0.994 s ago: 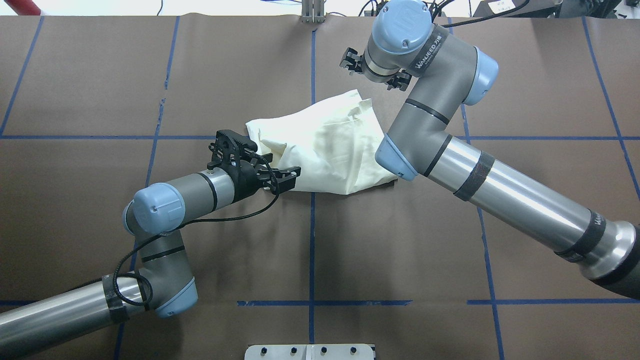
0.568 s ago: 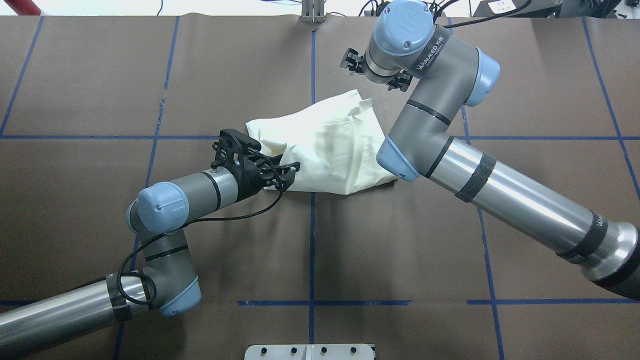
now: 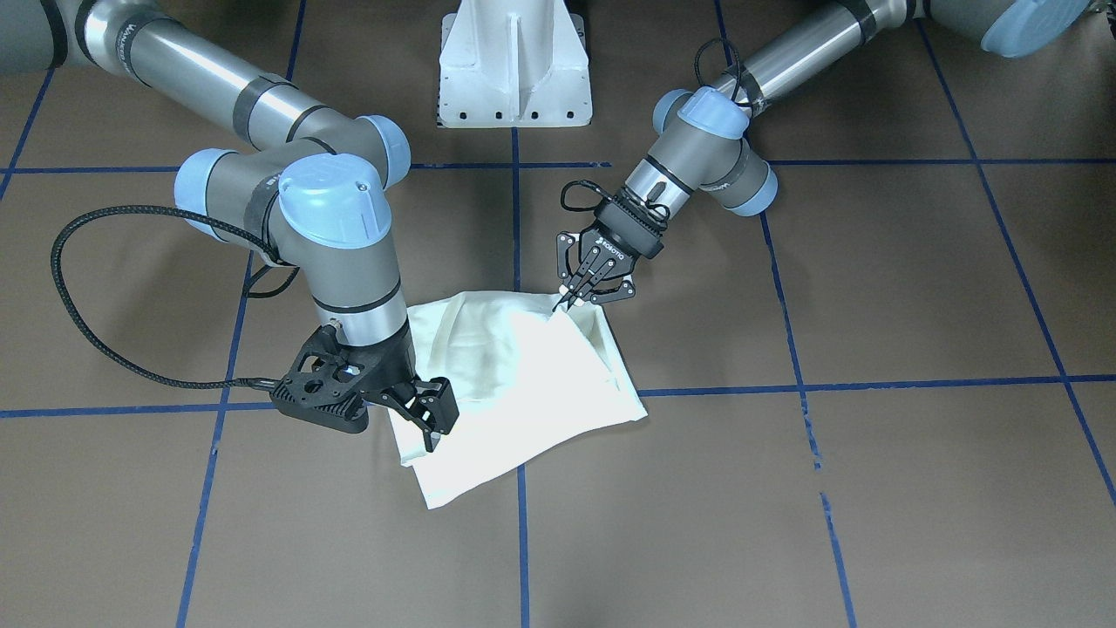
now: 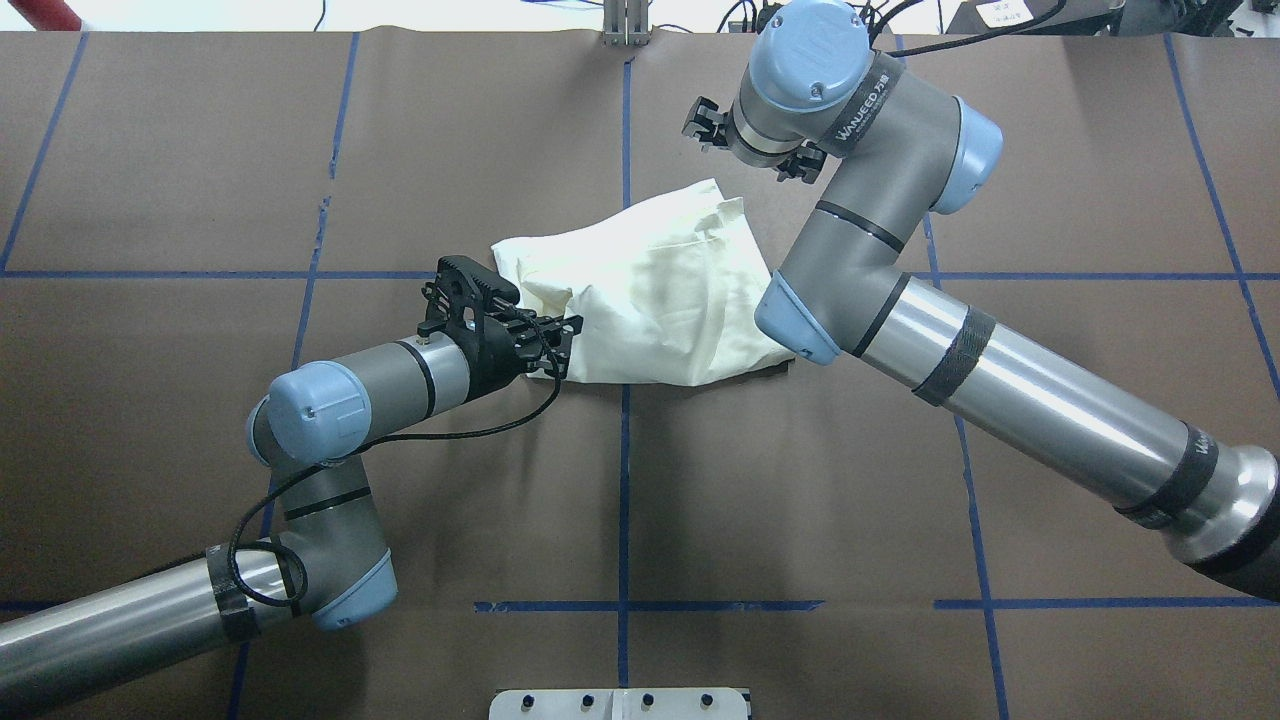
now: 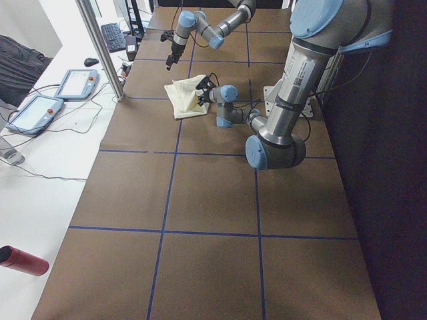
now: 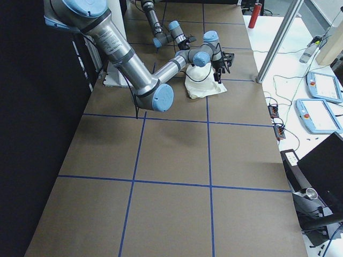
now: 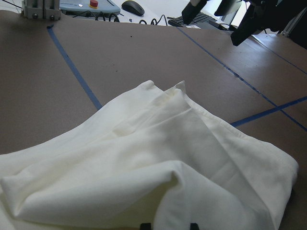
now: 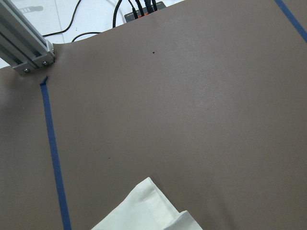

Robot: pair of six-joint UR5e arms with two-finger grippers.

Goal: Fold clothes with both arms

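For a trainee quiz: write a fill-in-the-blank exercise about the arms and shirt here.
The shirt lies on a ___ table. The left gripper is shut on its edge; the right gripper's jaws stand ___. The tape lines are ___.
Missing: brown; open; blue.

Both arms are built alike. The silver-grey tubular left arm (image 4: 390, 372) and the silver-grey tubular right arm (image 4: 1040, 405) have polished silver tubes, matte dark-grey elbows, round light-blue joint caps (image 4: 812, 40) and black bands. The jaws are black and skeletal, and a black braided cable (image 3: 131, 209) loops away behind them. White lettering (image 4: 858, 106) crosses the grey housing just behind the right jaws. Well behind both jaws stands a white ribbed pedestal base (image 3: 514, 61) with dark screw holes.
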